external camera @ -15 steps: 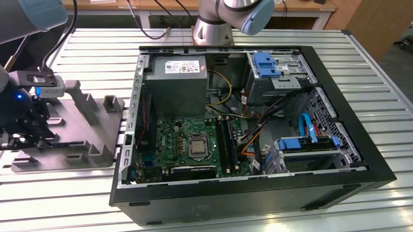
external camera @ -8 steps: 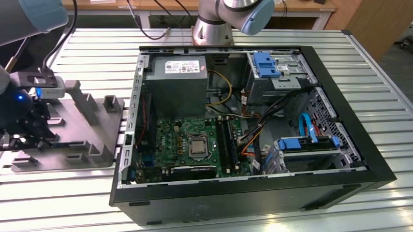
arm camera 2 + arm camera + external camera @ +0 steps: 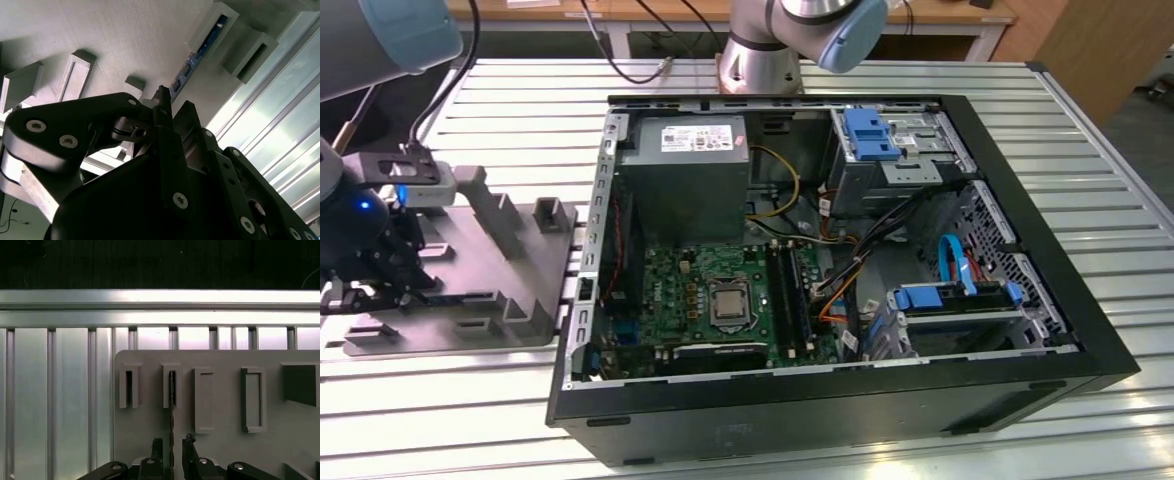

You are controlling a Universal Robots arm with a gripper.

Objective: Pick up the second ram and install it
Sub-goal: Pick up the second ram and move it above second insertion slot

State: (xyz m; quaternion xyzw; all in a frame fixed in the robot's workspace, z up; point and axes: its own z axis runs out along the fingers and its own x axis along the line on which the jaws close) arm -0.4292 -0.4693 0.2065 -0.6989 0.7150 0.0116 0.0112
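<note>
First wrist view: ram (image 3: 172, 420) is seen edge-on, stood in the plate (image 3: 140, 435) slot, between released fingers (image 3: 189, 444), small gaps either side

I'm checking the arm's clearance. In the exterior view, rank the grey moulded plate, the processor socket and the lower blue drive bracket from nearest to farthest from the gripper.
From the gripper:
1. The grey moulded plate, beneath it, at the exterior view's left.
2. The processor socket, near the middle of the view.
3. The lower blue drive bracket, toward the exterior view's right.
</note>
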